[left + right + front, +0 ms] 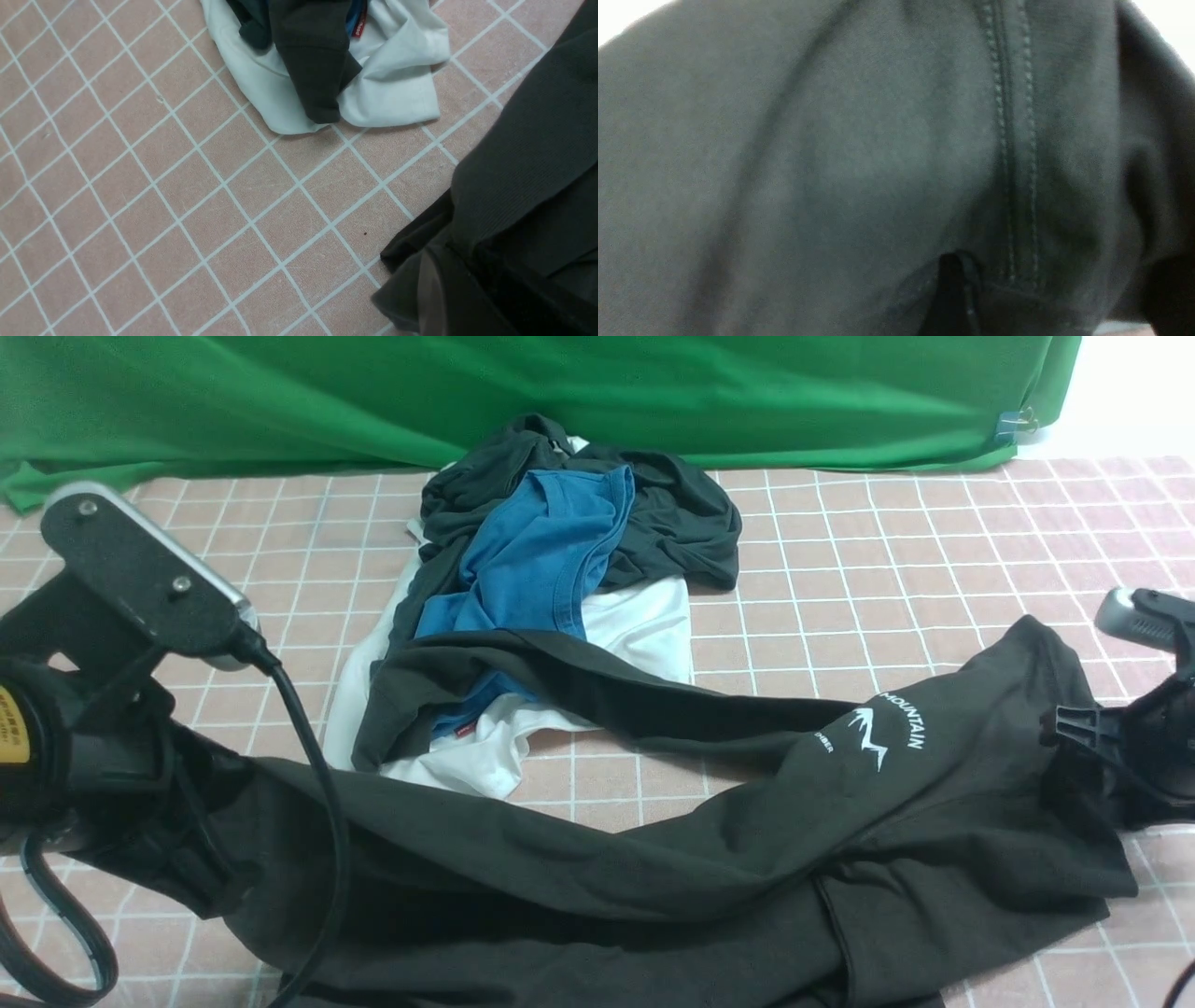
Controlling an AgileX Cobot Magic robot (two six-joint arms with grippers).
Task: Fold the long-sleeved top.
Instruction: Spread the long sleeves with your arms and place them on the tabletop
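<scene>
The long-sleeved top (653,859) lies strung across the table (934,569), its long axis running from arm to arm. My left pincer (434,298) is clamped on its left end. The right pincer (1074,733) presses against the right end (it is buried in cloth, so I cannot tell its gape or whether it has hold).

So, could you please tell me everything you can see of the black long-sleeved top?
The long-sleeved top is black, soft knit with stitched seams and a white peak logo reading MOUNTAIN. It lies crumpled, unfolded, across the checked cloth, one sleeve over the clothes pile. Its left end bunches at the left hand; the right hand meets its right edge.
</scene>
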